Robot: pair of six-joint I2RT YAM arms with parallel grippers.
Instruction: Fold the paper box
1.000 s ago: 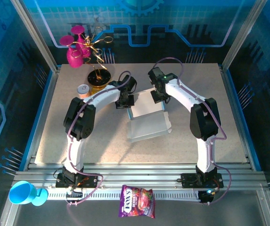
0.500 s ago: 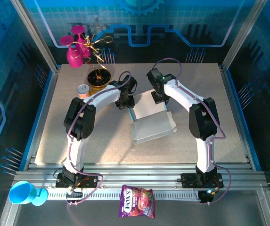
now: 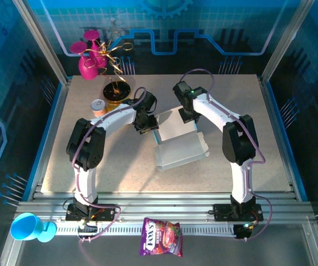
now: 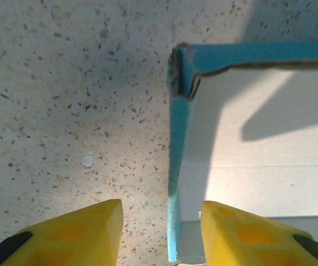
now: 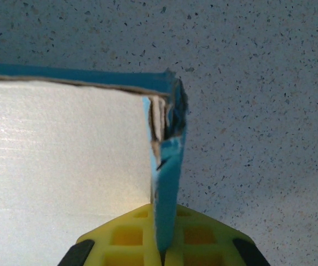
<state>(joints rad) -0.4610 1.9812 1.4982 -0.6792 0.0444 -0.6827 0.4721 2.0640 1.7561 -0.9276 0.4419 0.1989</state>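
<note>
At the middle of the table (image 3: 81, 160), seen from above, the paper box (image 3: 181, 147) lies as a shallow, pale tray with its far side walls raised, so the folding looks partly done. A broad panel on the near side lies flat and appears yet to be folded, and nothing is seen lying inside the box. The left gripper (image 3: 147, 128) sits at its far left corner and the right gripper (image 3: 188, 118) at its far right corner. On the far left of the table a gold bowl (image 3: 116, 93) stands just in front of pink vases (image 3: 89, 55), and its contents are too small to tell. A blue cup (image 3: 28, 227) sits off the table at the near left and looks to hold nothing. From the left wrist, the yellow fingers (image 4: 92, 227) are spread, with the blue left side wall (image 4: 175, 183) standing between them, unpinched. From the right wrist, the fingers are pressed together, pinching the right side wall (image 5: 167, 183) below a frayed corner.
</note>
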